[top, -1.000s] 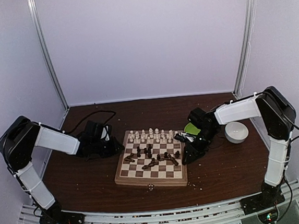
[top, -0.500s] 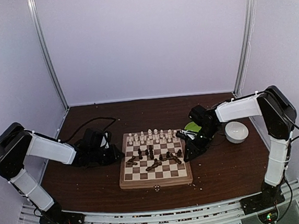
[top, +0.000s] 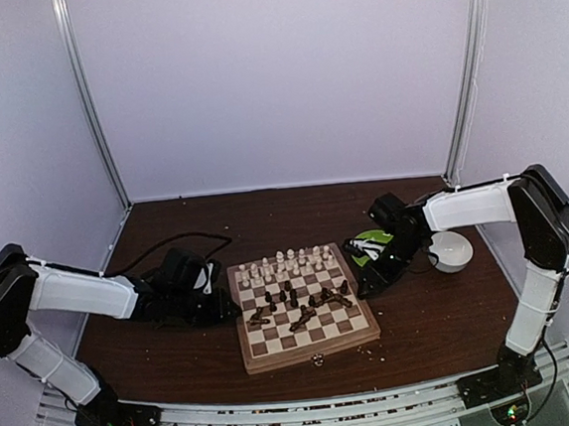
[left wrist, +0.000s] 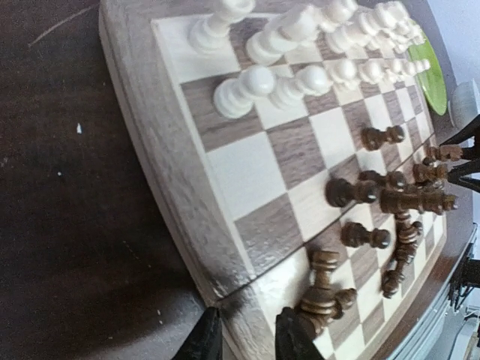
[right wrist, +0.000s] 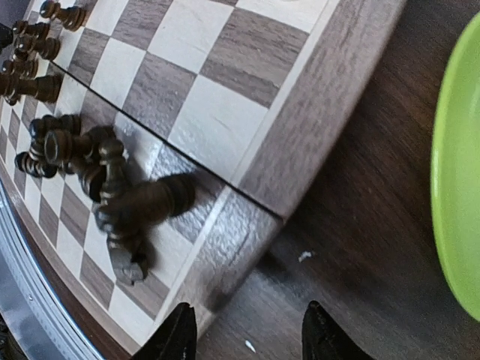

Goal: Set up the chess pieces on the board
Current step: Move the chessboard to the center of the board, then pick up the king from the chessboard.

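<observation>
Currently the board (top: 312,352) lies skewed, midway along the near edge of the surface (top: 265,215). Pale chess pieces (top: 287,265) stand in two ranks on its far side: judged done. Dark pieces (top: 303,309) crowd mid-board, several toppled: outstanding. Left tool (left wrist: 246,339) sits at the board's left rim, narrowly parted; whether it grips cannot be told. Right tool (right wrist: 247,334) is released, spread wide beside the right rim.
</observation>
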